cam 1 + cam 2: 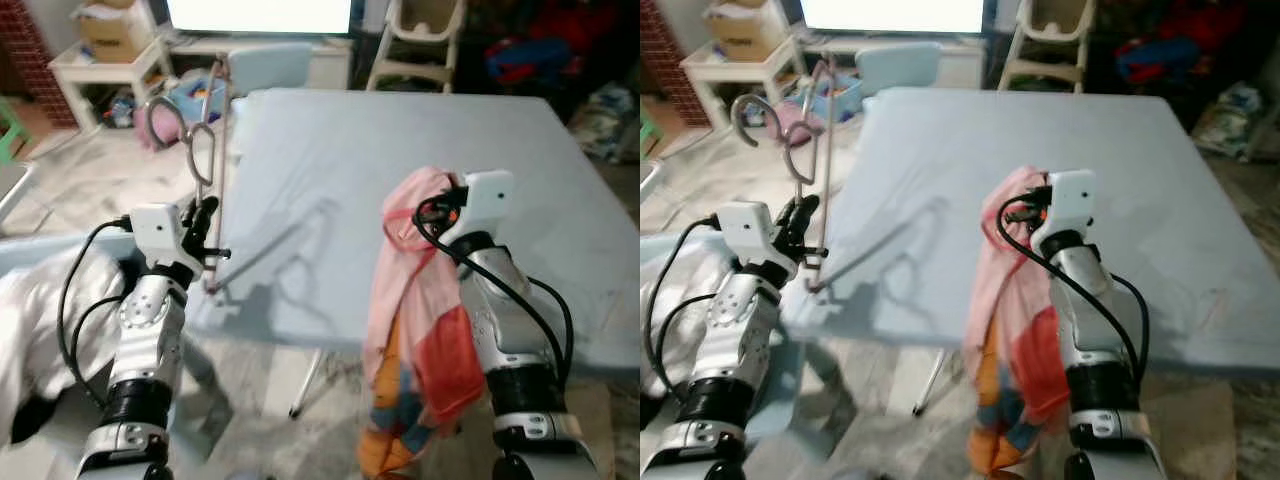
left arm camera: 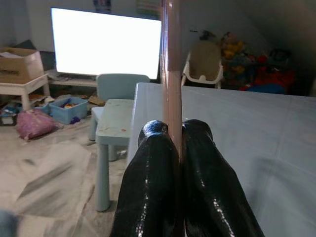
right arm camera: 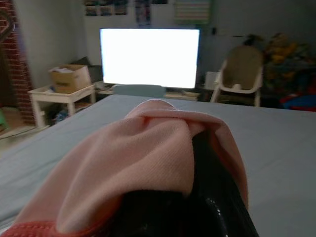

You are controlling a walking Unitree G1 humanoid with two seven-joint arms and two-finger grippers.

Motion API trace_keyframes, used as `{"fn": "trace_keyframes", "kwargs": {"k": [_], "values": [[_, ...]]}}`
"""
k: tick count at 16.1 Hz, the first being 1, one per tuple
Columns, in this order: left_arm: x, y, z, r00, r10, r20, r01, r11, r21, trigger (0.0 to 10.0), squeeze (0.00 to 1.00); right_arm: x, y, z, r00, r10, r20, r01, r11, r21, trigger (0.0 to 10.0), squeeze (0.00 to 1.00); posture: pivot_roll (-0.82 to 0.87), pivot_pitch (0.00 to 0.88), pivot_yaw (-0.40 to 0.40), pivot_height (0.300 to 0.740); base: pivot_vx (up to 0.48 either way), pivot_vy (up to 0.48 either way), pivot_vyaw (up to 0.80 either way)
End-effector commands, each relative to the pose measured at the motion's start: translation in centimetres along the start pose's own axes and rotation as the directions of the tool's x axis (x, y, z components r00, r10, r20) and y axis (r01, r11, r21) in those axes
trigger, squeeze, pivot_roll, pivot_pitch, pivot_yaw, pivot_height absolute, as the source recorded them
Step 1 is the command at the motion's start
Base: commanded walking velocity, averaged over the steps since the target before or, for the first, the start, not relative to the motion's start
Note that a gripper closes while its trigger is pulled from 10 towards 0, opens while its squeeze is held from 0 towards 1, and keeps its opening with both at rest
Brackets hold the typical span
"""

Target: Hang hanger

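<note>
One pink hanger (image 1: 213, 150) is held upright over the table's (image 1: 420, 180) left edge, clamped by the closed left gripper (image 2: 177, 148). One pink garment (image 1: 420, 330) is held by the closed right gripper (image 3: 207, 163) at the near edge.

the middle and right of the blue table (image 1: 420, 150) lay bare, open to a reach. at lower centre the draped pink garment (image 1: 415, 330) blocked the near edge; the upright hanger (image 1: 205, 160) barred the left edge. clutter (image 1: 110, 40) crowded the upper left, a small blue chair (image 2: 116, 111) beyond.
</note>
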State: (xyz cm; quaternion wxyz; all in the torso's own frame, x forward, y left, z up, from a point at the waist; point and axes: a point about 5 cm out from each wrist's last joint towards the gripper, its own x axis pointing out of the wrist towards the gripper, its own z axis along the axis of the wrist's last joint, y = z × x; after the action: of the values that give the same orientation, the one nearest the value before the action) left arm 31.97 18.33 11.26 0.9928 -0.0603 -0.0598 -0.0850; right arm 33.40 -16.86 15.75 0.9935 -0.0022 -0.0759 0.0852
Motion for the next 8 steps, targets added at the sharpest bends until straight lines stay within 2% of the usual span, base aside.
{"fn": "trace_keyframes", "kwargs": {"k": [1, 2, 4, 5, 6, 8], "values": [[-0.2, -0.8, -1.1, 0.999, -0.017, -0.045, 0.016, 1.000, -0.019, 10.0, 0.00, 0.6, -0.8, 1.1, 0.999, -0.022, 0.039, 0.023, 1.000, -0.009, 10.0, 0.00, -0.04, 0.000, 0.005, 0.740, 0.394, 0.000, 0.00], [-0.2, -0.8, -1.1, 0.999, -0.018, -0.046, 0.018, 1.000, -0.019, 10.0, 0.00, 1.5, -0.6, 1.8, 0.998, -0.010, 0.059, 0.011, 1.000, -0.006, 10.0, 0.00, -0.04, 0.000, 0.004, 0.740, 0.398, 0.000, 0.00], [-0.1, -1.0, -1.1, 0.999, -0.022, -0.049, 0.021, 1.000, -0.019, 10.0, 0.00, 4.8, 0.0, 4.5, 0.993, 0.020, 0.115, -0.020, 1.000, 0.002, 10.0, 0.00, -0.03, 0.000, -0.006, 0.740, 0.390, 0.000, 0.00], [-0.1, -1.1, -1.2, 0.998, -0.019, -0.052, 0.018, 1.000, -0.017, 10.0, 0.00, 7.3, 0.8, 7.0, 0.987, 0.059, 0.147, -0.059, 0.998, -0.003, 10.0, 0.00, -0.02, 0.000, -0.019, 0.740, 0.304, 0.000, 0.00], [-0.2, -1.1, -1.2, 0.998, -0.015, -0.053, 0.015, 1.000, -0.014, 10.0, 0.00, 8.5, 1.4, 8.4, 0.983, 0.087, 0.160, -0.084, 0.996, -0.028, 10.0, 0.00, -0.01, 0.000, -0.030, 0.740, 0.240, 0.000, 0.00], [-0.7, -0.9, -1.2, 0.999, 0.012, -0.053, -0.013, 1.000, -0.007, 10.0, 0.00, 11.2, 2.3, 14.3, 0.972, 0.095, 0.217, -0.094, 0.995, -0.017, 10.0, 0.00, 0.03, 0.000, -0.060, 0.740, 0.000, 0.000, 0.00]]}}
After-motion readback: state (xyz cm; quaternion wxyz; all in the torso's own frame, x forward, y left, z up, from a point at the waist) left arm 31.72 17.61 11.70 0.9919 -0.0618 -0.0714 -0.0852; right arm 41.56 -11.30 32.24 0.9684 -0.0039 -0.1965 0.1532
